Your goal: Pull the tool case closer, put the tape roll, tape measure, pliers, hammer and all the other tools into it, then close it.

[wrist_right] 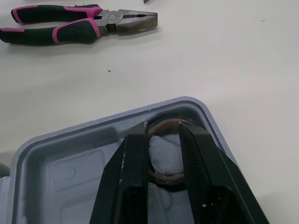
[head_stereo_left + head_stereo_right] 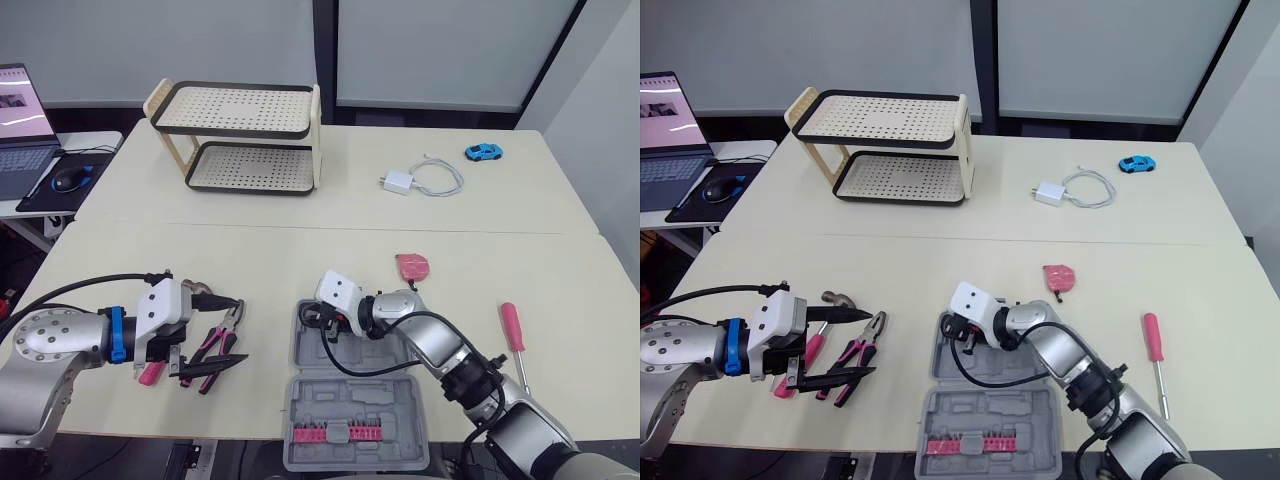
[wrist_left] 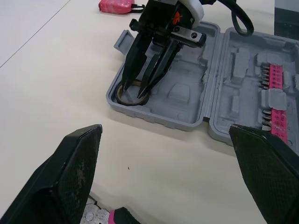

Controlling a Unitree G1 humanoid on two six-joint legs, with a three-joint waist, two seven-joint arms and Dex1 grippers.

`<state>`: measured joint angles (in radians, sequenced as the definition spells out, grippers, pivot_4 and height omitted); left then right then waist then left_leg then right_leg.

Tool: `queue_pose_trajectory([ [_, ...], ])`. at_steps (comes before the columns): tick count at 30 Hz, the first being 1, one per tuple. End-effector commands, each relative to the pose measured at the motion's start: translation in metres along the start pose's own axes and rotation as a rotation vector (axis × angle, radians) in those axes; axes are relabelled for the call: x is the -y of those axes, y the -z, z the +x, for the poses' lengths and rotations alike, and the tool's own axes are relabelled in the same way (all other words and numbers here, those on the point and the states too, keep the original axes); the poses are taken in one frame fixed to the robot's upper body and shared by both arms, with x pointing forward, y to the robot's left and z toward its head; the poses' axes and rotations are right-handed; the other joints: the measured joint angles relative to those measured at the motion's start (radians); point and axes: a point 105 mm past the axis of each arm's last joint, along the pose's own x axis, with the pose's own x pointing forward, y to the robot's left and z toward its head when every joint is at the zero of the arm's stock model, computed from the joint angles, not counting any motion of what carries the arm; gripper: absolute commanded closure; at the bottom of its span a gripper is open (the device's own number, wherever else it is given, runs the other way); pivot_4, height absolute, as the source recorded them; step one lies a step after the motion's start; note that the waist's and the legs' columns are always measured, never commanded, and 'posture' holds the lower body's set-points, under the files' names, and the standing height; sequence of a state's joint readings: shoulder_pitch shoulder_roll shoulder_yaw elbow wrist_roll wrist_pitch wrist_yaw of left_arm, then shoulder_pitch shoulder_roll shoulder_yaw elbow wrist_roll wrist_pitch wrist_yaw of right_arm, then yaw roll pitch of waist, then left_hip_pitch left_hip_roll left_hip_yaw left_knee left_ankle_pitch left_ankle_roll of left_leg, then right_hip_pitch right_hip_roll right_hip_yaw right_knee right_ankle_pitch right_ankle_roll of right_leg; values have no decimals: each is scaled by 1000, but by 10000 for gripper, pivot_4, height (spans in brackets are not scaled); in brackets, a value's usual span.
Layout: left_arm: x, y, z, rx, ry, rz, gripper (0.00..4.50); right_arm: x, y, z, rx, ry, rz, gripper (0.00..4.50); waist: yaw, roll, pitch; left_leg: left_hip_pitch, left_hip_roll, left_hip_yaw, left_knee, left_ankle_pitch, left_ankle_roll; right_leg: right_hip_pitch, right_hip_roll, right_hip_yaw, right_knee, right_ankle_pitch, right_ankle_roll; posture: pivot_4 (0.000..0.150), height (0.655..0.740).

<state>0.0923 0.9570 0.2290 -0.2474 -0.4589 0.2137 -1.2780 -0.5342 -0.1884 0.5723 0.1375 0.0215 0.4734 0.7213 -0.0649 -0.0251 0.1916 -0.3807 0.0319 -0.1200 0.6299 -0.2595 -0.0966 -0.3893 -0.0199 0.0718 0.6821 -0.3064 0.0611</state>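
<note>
One tape roll (image 3: pixel 131 99) in tool case (image 3: pixel 187 100) lies beneath right claw (image 1: pixel 163 128); grip unclear.

The right tool (image 1: pixel 163 133) reaches into a corner of the grey tool case (image 1: pixel 70 140), over the tape roll (image 1: pixel 164 180), while pink-handled pliers (image 1: pixel 79 25) lie on the pale surface (image 1: pixel 219 56) at eleven o'clock.

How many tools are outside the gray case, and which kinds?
Pliers: 1
Hammer: 1
Screwdriver: 1
Tape measure: 1
Total: 4
</note>
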Motion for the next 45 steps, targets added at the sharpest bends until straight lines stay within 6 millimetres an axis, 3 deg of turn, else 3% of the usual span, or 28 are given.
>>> queue_pose_trajectory([
  [1,3,-8,3,12,19,32,0,3,-8,2,25,11,-7,33817,0,0,0,0,0,0,0,0,0,0,0,0,0,0,0,1500,7350],
  [7,4,-8,4,13,17,29,0,9,19,4,-81,23,30,33817,0,0,0,1,0,0,0,0,0,0,0,0,1,0,0,1500,7350],
  [10,5,-7,4,13,12,25,0,8,20,4,-78,14,29,33817,0,0,0,1,0,0,0,0,0,1,0,0,1,1,-1,1500,7350],
  [18,0,0,-2,14,-36,6,0,12,-14,-1,61,8,-34,33817,0,0,0,1,0,0,0,0,0,1,0,0,1,1,-2,1500,7350],
  [24,-10,5,-11,23,-146,-26,0,14,-46,-22,168,24,-102,33817,0,0,0,0,0,-1,0,0,0,0,0,-1,1,1,-2,1500,7350],
  [28,-14,11,-21,15,-230,-56,0,18,-60,-54,231,77,-132,33817,2,0,0,0,0,-2,0,0,0,0,0,-1,0,1,-2,1500,7350],
  [32,-21,21,-39,8,-352,-101,0,26,-55,-98,245,173,-163,33817,13,0,0,0,0,-2,0,0,0,1,0,-1,0,1,-2,1500,7350],
  [34,-28,33,-59,-6,-467,-134,0,35,-41,-135,229,272,-170,33817,16,0,0,0,0,-2,0,0,0,1,-1,-2,-1,1,-2,1500,7350],
  [39,-31,55,-90,-32,-622,-200,0,51,-6,-199,134,475,-129,33817,16,0,0,0,0,-1,0,0,0,1,-1,-1,-1,1,-2,1500,7350],
  [45,-23,85,-118,-86,-727,-272,0,55,41,-260,-10,640,-87,33817,11,0,-1,1,0,1,0,0,0,2,-1,0,-1,1,-2,1500,7350],
])
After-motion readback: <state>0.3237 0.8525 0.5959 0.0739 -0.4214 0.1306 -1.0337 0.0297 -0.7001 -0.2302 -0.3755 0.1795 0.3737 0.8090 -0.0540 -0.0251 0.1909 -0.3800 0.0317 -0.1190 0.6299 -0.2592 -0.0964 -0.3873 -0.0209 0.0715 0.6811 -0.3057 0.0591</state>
